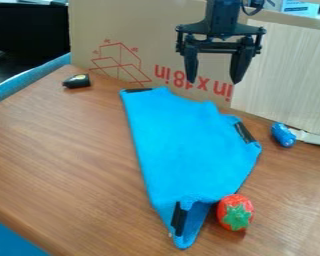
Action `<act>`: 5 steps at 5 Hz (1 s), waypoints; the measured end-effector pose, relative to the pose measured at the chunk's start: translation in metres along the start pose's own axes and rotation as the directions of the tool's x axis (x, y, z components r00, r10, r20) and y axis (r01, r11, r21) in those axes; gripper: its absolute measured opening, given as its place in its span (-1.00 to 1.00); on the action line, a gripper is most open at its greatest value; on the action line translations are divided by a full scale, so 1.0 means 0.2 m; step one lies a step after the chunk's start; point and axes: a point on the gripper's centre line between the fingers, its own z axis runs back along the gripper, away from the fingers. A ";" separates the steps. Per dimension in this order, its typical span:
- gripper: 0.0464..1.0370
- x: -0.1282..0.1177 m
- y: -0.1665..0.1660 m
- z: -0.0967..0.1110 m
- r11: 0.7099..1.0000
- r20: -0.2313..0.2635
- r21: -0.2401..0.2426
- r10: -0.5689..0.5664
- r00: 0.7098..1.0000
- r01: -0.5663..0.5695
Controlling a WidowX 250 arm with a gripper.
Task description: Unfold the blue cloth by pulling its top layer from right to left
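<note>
Wood-grain table [62, 150] | cardboard [132, 40] behind | blue cloth [189, 145] beside strawberry [235, 212]

The cloth [189, 145] lies before cardboard [136, 30], a strawberry [235, 212] at right.

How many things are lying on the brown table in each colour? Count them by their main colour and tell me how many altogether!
Blue: 2 (the cloth and the small blue thing)
Red: 1 (the strawberry, with a green top)
Black: 1 (the small pointed thing)
Total: 4
</note>
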 end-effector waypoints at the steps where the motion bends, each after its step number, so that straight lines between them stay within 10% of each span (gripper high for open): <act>1: 0.93 -0.01 0.00 -0.08 1.000 -0.031 0.029 0.001 1.000 0.000; 3: 0.93 0.02 -0.03 -0.25 0.996 -0.004 0.076 0.052 0.999 -0.051; 5: 0.93 -0.01 -0.11 -0.46 0.997 0.115 -0.012 0.076 0.990 -0.075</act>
